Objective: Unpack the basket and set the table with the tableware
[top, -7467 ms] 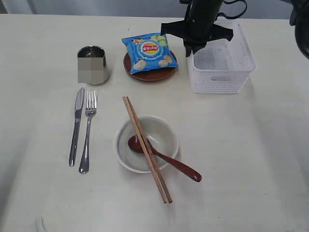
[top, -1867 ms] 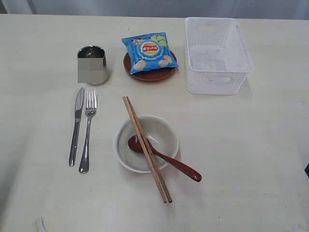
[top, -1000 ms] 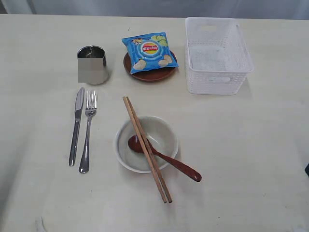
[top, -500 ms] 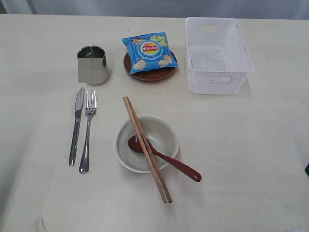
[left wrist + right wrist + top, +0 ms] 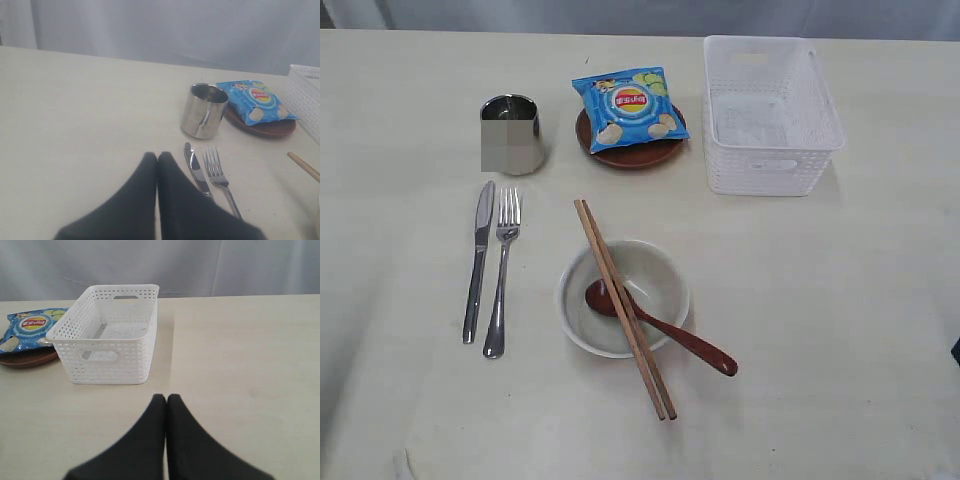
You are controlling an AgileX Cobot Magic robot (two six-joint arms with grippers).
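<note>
The white basket (image 5: 772, 115) (image 5: 107, 340) stands empty at the table's far right. On the table (image 5: 840, 330) lie a steel knife (image 5: 478, 260) (image 5: 197, 172) and fork (image 5: 502, 270) (image 5: 217, 172), with a steel cup (image 5: 512, 134) (image 5: 204, 111) behind them. A pale bowl (image 5: 622, 298) holds a reddish-brown spoon (image 5: 660, 328), and wooden chopsticks (image 5: 623, 306) rest across it. The dark brown plate (image 5: 632, 150) (image 5: 265, 127) carries a blue chip bag (image 5: 626, 106) (image 5: 30, 327). My left gripper (image 5: 157, 156) and right gripper (image 5: 166, 397) are shut on nothing, both outside the exterior view.
A pale curtain hangs behind the table's far edge. Bare tabletop stretches to the right of the bowl and in front of the basket.
The dark arm that hung over the basket 7.5 s ago has withdrawn from the exterior view. Nothing on the table has moved in the last two seconds.
</note>
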